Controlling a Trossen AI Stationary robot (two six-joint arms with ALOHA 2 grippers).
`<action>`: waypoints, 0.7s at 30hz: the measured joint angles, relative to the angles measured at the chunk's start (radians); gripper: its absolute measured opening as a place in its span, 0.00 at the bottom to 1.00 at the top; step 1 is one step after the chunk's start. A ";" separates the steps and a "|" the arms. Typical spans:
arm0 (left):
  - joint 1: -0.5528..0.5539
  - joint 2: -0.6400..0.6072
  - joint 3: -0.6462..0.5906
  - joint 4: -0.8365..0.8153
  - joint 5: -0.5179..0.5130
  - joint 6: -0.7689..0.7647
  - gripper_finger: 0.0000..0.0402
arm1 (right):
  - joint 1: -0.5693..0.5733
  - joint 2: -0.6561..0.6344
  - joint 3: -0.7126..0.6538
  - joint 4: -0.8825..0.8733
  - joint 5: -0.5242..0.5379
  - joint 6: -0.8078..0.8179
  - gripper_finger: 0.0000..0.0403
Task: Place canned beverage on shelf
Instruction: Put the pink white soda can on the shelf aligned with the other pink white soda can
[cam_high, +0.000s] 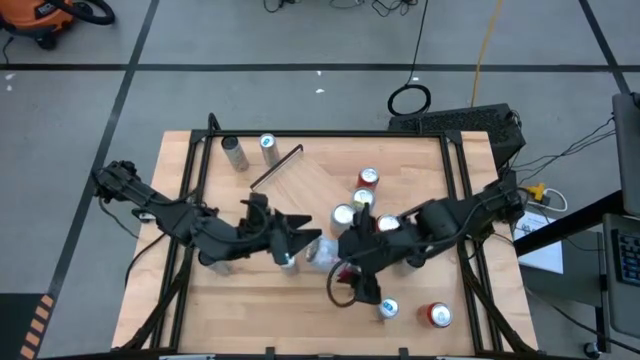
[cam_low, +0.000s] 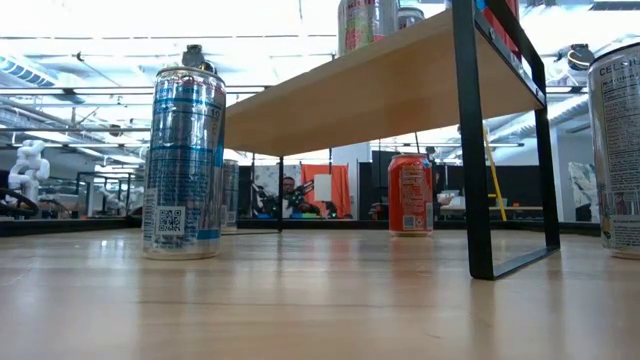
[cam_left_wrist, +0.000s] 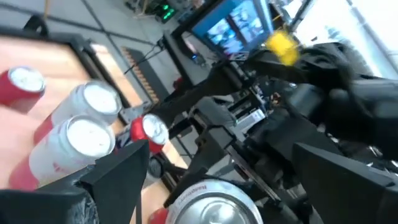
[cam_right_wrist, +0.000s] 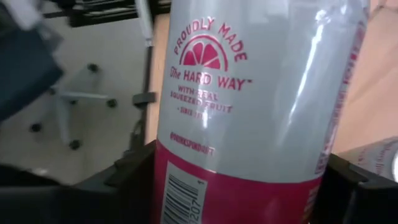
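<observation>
The shelf (cam_high: 320, 185) is a light-wood board raised on black rails over the table; it also shows from below in the low view (cam_low: 380, 90). Several cans stand on it (cam_high: 362, 198). My right gripper (cam_high: 338, 256) is shut on a white-and-pink can (cam_high: 322, 250), which fills the right wrist view (cam_right_wrist: 249, 93). My left gripper (cam_high: 298, 240) is open and faces that can from the table's left. The can's silver top (cam_left_wrist: 211, 208) lies between its spread fingers, apart from them. My right gripper pinches the white-and-pink can between its two fingers, one on each side of the can's wall at the pink band (cam_right_wrist: 236, 199) near the bottom end. The fingers lie across the can. The can is tilted, its top toward my left gripper.
Two cans (cam_high: 267, 143) stand at the far left. A red can (cam_high: 437, 315) and a silver one (cam_high: 388, 308) stand near the front right. In the low view a blue-silver can (cam_low: 183, 160) and a red can (cam_low: 410, 195) stand on the tabletop.
</observation>
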 joint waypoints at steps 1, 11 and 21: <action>-0.001 -0.006 0.000 0.008 0.000 0.026 0.98 | -0.008 -0.010 0.000 0.001 -0.027 -0.002 0.71; -0.002 -0.022 0.000 0.218 -0.003 0.380 0.98 | -0.100 -0.126 0.001 0.068 -0.268 -0.104 0.71; 0.023 -0.022 0.000 0.468 -0.003 0.762 0.98 | -0.195 -0.163 0.001 0.158 -0.312 -0.225 0.71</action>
